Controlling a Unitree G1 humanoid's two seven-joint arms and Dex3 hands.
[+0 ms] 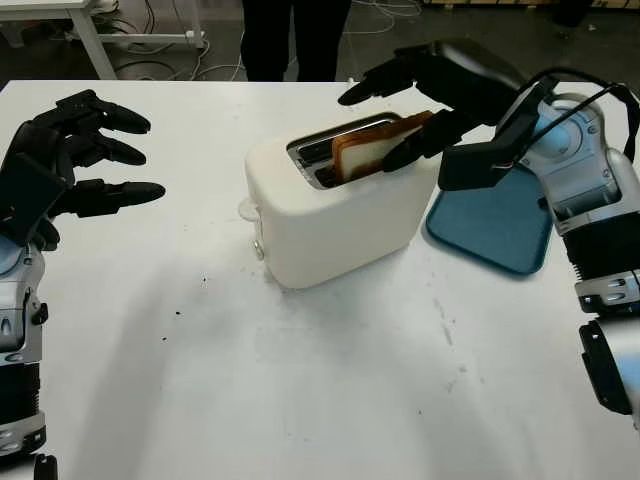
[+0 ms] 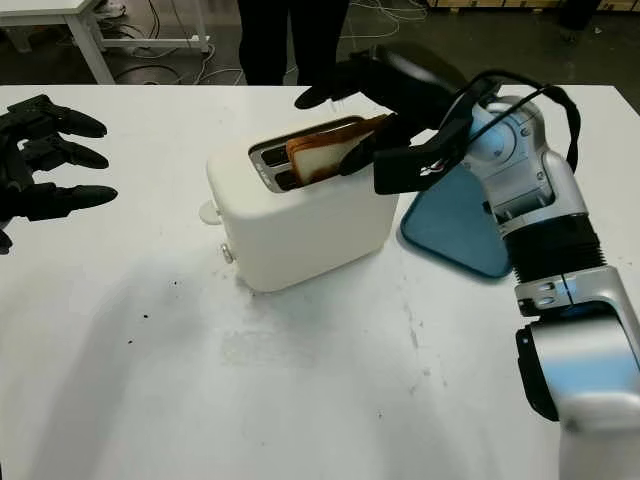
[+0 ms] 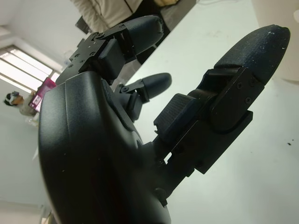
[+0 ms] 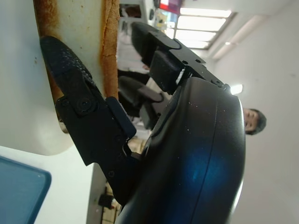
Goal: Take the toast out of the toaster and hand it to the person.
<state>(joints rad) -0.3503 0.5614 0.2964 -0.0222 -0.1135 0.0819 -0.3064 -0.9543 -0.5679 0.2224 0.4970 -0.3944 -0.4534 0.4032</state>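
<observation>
One cream-white, rounded plastic toaster (image 1: 335, 215) stands on the one white table (image 1: 300, 390). Its top has two metal-lined slots. One slice of browned toast (image 1: 375, 147) stands in the slot nearer the right hand's fingers (image 1: 405, 152), one finger lying against the toast's near face and the others arched over its far side. One flat blue plastic tray (image 1: 500, 225) lies beneath that hand's wrist. Two black three-fingered robot hands are in view: the right hand (image 1: 420, 100) and the left hand (image 1: 70, 160). One person in dark trousers (image 1: 293, 38) stands beyond the fingers.
</observation>
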